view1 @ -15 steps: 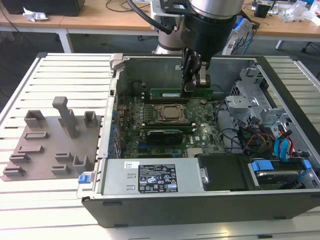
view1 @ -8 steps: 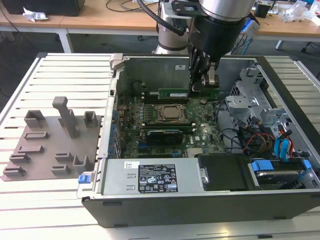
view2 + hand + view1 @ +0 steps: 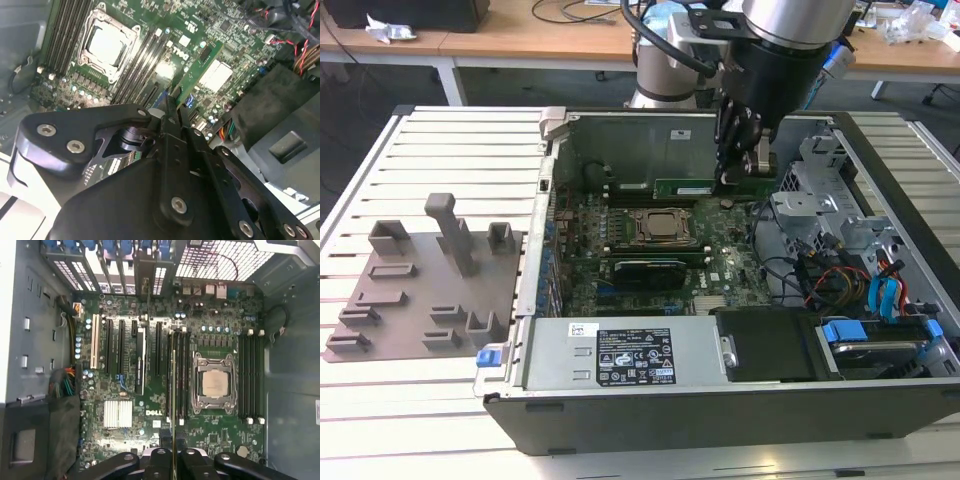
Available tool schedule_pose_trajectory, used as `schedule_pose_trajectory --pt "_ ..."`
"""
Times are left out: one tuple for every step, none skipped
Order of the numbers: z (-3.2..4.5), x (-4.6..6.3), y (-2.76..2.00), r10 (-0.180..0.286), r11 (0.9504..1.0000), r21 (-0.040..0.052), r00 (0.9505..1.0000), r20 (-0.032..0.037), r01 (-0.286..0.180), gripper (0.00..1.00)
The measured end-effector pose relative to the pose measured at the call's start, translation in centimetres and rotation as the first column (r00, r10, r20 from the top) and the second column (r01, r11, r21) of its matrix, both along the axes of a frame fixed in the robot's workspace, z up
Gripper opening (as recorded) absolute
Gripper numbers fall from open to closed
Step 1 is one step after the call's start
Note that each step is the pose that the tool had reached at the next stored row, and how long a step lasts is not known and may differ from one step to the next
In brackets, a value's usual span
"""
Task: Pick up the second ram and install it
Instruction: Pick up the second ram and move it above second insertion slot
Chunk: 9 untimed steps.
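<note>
While your arm reached down into the open computer case [image 3: 552,180], the gripper [image 3: 740,177] was pressed shut on the second ram [image 3: 695,189]. It pinched the stick partway along its length.

- The ram's long axis ran crosswise to the fingers. In the exterior view it lay level and reached out on both sides of the gripper, over the motherboard [image 3: 720,275].
- In the second wrist view, the green stick [image 3: 197,70] left the gripper [image 3: 175,107] edge-up, with dark chips on its face.
- In the first wrist view, you saw the stick [image 3: 173,405] edge-on as a thin line through the gripper [image 3: 172,461]. It lay along the bank of black memory slots [image 3: 184,375] just beside the CPU socket [image 3: 215,382], and parallel to them.
- Judgement: the stick was lined up with those slots lengthwise and sat directly beneath the gripper's approach line. I could not tell which slot of the bank it lay over.
- Whether the lower edge touched a slot, I could not tell. The exterior view suggests it was clear above the board.
- The grey fixture plate [image 3: 420,290] on the worktop [image 3: 450,150] lay well apart from the gripper, beyond the case wall.
</note>
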<state>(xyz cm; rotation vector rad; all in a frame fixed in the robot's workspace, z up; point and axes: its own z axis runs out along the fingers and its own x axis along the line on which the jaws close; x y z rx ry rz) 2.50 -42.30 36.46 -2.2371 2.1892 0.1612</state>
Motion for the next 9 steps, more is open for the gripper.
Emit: schedule_pose_trajectory --pt "-0.13 0.5 0.09 0.0 1.0 0.0001 1.0 -0.0003 0.0 0.14" --pt "-0.19 0.9 0.14 0.0 1.0 0.0 1.0 -0.0005 0.0 0.14" --pt "-0.27 1.2 0.19 0.0 1.0 -0.0001 1.0 -0.0008 0.0 0.14" --pt "-0.33 1.5 0.24 0.0 1.0 0.0 1.0 -0.001 0.0 0.14" --pt "-0.37 1.7 0.27 0.0 1.0 0.0001 1.0 -0.0011 0.0 0.14" --pt "-0.42 1.9 0.36 0.0 1.0 0.0001 1.0 -0.0012 0.0 0.14" --pt "-0.43 2.1 0.41 0.0 1.0 -0.0002 1.0 -0.0012 0.0 0.14" --pt "-0.43 2.1 0.45 0.0 1.0 -0.0002 1.0 -0.0012 0.0 0.14" --pt "-0.44 2.1 0.46 0.0 1.0 0.0 1.0 -0.0012 0.0 0.14"
